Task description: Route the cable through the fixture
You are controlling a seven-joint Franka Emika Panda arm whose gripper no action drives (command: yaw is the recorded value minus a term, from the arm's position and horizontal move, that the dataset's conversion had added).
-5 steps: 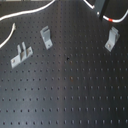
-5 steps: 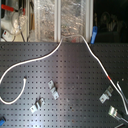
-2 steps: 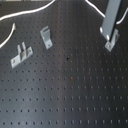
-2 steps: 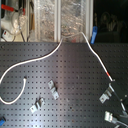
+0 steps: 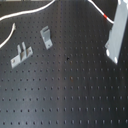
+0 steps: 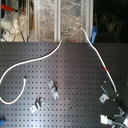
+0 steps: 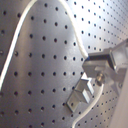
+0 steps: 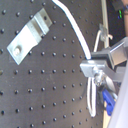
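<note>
The white cable (image 6: 50, 54) runs in a long curve over the black pegboard, with its free end (image 6: 25, 78) in the second exterior view's left. Its red band (image 5: 106, 17) (image 6: 107, 69) sits just above my gripper (image 5: 113, 52) (image 6: 116, 100). In both wrist views the cable (image 7: 75, 37) (image 8: 75, 27) passes into the gripper (image 7: 98, 76) (image 8: 98, 76), which looks shut on it, and hangs out below. Two metal fixture brackets (image 5: 46, 37) (image 5: 20, 54) stand on the board in the first exterior view's left, apart from the gripper. One bracket (image 8: 27, 35) lies flat in the second wrist view.
The pegboard (image 5: 65, 95) fills the first exterior view. Behind its far edge in the second exterior view stand clear containers (image 6: 60, 17) and wiring (image 6: 12, 20). A small metal bracket (image 7: 80, 96) lies close under the gripper.
The gripper and the cable end in it have clearly moved lower. The fixtures and the left part of the cable lie as before.
</note>
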